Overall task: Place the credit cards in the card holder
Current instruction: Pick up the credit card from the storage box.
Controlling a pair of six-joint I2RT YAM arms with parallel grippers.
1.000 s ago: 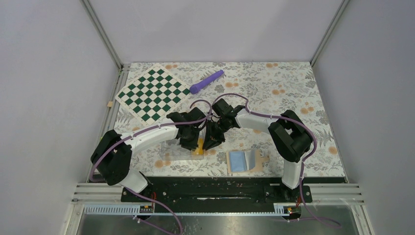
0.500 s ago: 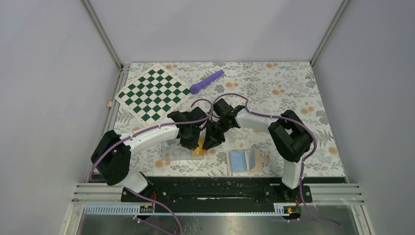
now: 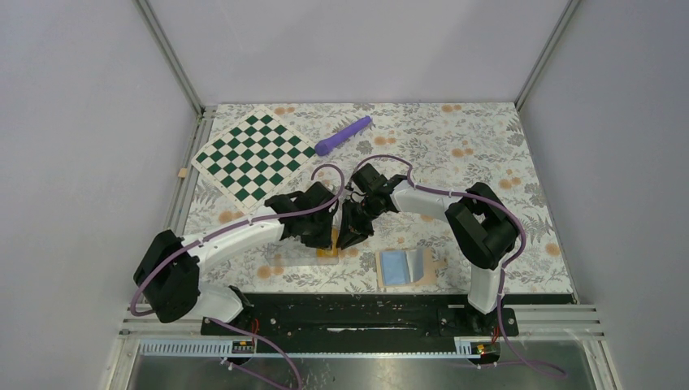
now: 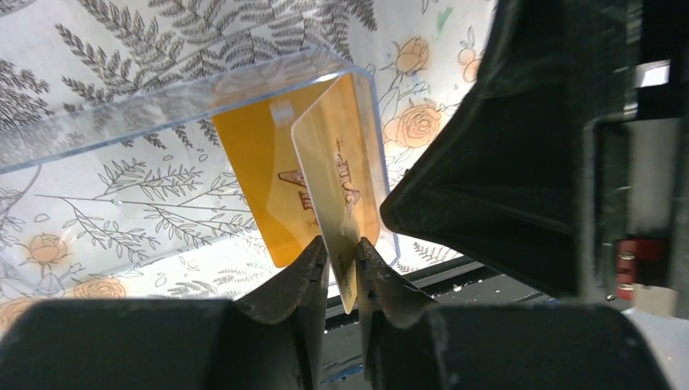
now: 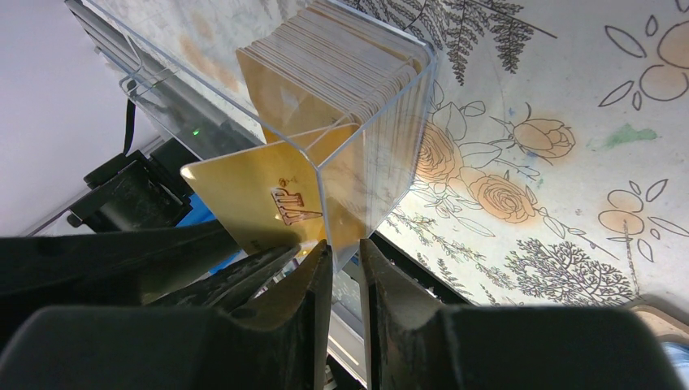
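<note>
A clear plastic case (image 3: pixel 301 246) holds a stack of orange-yellow credit cards (image 5: pixel 341 69). My left gripper (image 4: pixel 341 268) is shut on one credit card (image 4: pixel 341 175), pinched on edge between its fingertips just out of the case; a second card (image 4: pixel 260 162) leans inside the case. My right gripper (image 5: pixel 341 260) is shut on the case's clear end wall (image 5: pixel 382 179). In the top view both grippers meet at the case's right end (image 3: pixel 337 240). The card holder (image 3: pixel 406 266) lies open to the right, tan with light blue pockets.
A green-and-white chequered board (image 3: pixel 253 154) lies at the back left. A purple pen-like stick (image 3: pixel 343 135) lies behind the arms. The black base rail (image 3: pixel 349 313) runs along the near edge.
The left arm has risen a little, its gripper drawing back from the case with one card. The right gripper has stayed at the case's end.
</note>
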